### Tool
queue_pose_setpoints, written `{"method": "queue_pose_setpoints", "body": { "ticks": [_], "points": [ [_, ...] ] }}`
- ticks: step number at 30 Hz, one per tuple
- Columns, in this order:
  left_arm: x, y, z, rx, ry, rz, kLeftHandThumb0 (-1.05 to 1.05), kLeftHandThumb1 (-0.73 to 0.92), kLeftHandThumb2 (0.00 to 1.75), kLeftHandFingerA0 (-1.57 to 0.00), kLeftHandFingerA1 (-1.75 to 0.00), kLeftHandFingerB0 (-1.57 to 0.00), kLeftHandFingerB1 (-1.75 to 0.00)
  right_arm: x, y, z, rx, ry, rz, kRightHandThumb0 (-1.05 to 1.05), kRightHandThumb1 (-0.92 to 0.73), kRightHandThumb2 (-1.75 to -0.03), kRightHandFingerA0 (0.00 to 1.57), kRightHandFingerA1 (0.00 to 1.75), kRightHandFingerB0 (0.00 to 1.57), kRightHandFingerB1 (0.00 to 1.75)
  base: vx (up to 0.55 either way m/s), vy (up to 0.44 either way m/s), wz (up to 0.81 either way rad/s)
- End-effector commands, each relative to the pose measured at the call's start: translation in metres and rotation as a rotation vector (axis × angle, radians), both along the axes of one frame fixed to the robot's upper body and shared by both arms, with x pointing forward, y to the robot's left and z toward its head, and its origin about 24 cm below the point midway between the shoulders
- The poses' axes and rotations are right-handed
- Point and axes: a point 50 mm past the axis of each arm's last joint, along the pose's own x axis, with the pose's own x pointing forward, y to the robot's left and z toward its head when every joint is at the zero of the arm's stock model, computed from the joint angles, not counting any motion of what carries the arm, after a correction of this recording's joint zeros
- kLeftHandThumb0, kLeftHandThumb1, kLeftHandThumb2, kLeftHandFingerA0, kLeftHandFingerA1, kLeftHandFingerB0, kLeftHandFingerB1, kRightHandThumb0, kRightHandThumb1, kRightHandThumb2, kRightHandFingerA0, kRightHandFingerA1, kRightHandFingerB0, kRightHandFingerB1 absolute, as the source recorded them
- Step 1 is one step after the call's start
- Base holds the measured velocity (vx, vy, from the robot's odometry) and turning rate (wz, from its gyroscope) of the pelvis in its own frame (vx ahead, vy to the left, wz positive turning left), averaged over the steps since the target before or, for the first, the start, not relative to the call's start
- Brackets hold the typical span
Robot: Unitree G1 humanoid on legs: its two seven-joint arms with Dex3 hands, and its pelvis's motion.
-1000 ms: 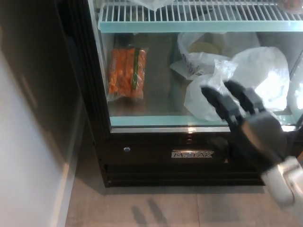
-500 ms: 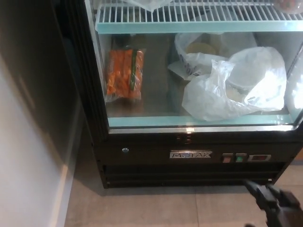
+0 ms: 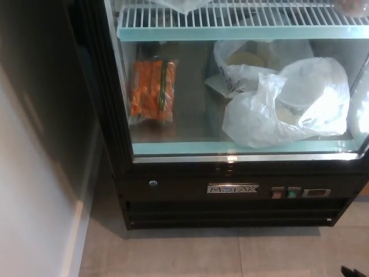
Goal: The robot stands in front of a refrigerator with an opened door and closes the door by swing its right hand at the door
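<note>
The refrigerator [image 3: 230, 190] is filling the upper and middle frame, its inside showing: a bag of carrots [image 3: 151, 89] is lying at left, white plastic bags [image 3: 288, 104] at right. Only a dark tip of the right hand [image 3: 353, 271] is showing at the lower right corner; whether its fingers are apart or together cannot be told.

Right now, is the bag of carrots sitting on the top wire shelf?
No, the bag of carrots lies on the fridge floor, below the white wire shelf.
</note>
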Motion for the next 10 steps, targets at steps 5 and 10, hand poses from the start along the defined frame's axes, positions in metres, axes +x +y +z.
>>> {"method": "queue_pose_setpoints", "body": {
  "ticks": [5, 10],
  "points": [
    [-0.028, 0.014, -0.004, 0.032, 0.053, 0.046, -0.57, 0.65, 0.96, -0.35, -0.52, -0.24, -0.45, -0.037, -0.018, -0.025, 0.173, 0.439, -0.278, -0.73, -0.71, -1.05, 0.05, 0.44, 0.00, 0.32, 0.00, 0.000, 0.00],
    [-0.022, 0.010, -0.005, 0.034, 0.049, 0.039, -0.55, 0.65, 0.96, -0.35, -0.52, -0.23, -0.45, -0.030, -0.021, -0.022, 0.186, 0.437, -0.276, -0.71, -0.70, -1.06, 0.04, 0.42, 0.04, 0.34, 0.00, 0.000, 0.00]
  ]
}}
